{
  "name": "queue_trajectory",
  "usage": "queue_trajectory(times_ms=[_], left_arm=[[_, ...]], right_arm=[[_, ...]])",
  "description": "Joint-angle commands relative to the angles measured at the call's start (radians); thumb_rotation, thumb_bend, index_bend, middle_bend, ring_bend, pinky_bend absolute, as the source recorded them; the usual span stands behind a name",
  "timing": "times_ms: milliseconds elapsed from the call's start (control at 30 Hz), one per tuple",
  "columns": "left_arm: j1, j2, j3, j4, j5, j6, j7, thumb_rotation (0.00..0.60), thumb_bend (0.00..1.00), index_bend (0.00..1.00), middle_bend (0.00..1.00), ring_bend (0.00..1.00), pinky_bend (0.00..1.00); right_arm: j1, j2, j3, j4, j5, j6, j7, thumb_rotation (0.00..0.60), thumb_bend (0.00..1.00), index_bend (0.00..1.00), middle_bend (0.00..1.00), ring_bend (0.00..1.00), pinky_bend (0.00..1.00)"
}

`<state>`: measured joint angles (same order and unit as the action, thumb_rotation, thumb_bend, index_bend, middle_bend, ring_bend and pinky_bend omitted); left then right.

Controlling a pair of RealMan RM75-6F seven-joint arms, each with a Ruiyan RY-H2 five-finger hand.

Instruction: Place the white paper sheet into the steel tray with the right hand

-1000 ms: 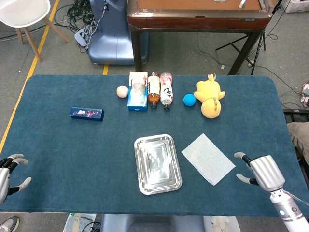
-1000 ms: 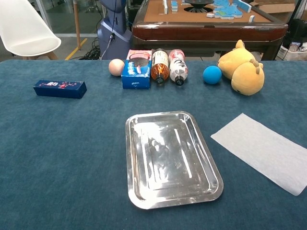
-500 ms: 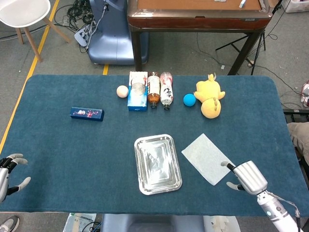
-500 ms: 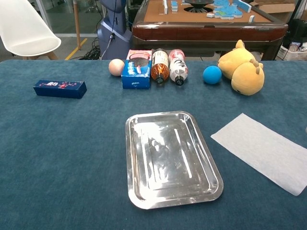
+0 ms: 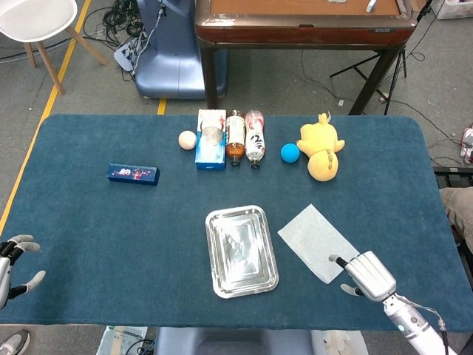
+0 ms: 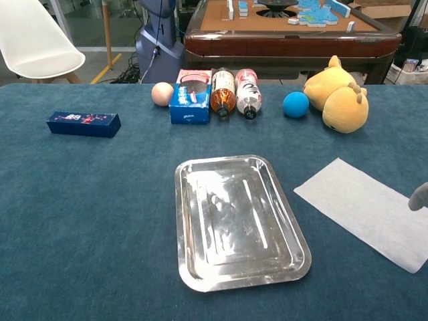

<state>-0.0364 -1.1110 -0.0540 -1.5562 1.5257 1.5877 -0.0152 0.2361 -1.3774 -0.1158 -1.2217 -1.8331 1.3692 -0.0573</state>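
Head view shows both hands at the bottom of the frame. The right hand (image 5: 367, 274) sits at the lower right, fingers apart and holding nothing, with one fingertip at the near corner of the paper sheet (image 5: 318, 242); whether it touches the sheet cannot be told. The left hand (image 5: 10, 265) is at the far lower left edge, fingers spread, well apart from everything on the table (image 5: 89, 222).

Chest view shows of the right hand only a grey fingertip (image 6: 418, 196) at the right edge, over the sheet's right end; the left hand does not show there at all.

The sheet (image 6: 368, 210) lies flat on the blue cloth, angled, just right of the tray (image 6: 237, 219) and not touching it; a narrow strip of cloth shows between them. The tray sits in the lower middle of both frames with bare metal inside. Open cloth lies left of the tray and between the tray and the back row.

Further back, at the left, lies a dark blue box (image 5: 133, 174). Along the far part of the table, left to right, are a pale ball (image 5: 188, 139), a blue packet (image 5: 211, 140), two bottles (image 5: 244, 138) lying side by side, a blue ball (image 5: 290, 153) and a yellow plush toy (image 5: 321, 151) just beside it.
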Motion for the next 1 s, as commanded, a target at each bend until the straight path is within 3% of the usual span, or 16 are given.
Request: queue_trajectory(times_ms=[33,1000], left_arm=[[0.000,0.000,0.000,0.000,0.000,-0.001,0.000,0.600,0.16,0.42,0.32,0.34,0.59],[0.000,0.003,-0.001,-0.001,-0.003,-0.005,-0.006,0.600,0.16,0.42,0.32,0.34,0.59]], right_arm=[[0.000,-0.013,-0.005,0.017,-0.002,0.000,-0.007,0.600,0.00,0.34,1.00,1.00,1.00],[0.026,-0.127,0.002,0.127,0.055,-0.054,-0.051,0.600,0.00,0.36,1.00,1.00,1.00]])
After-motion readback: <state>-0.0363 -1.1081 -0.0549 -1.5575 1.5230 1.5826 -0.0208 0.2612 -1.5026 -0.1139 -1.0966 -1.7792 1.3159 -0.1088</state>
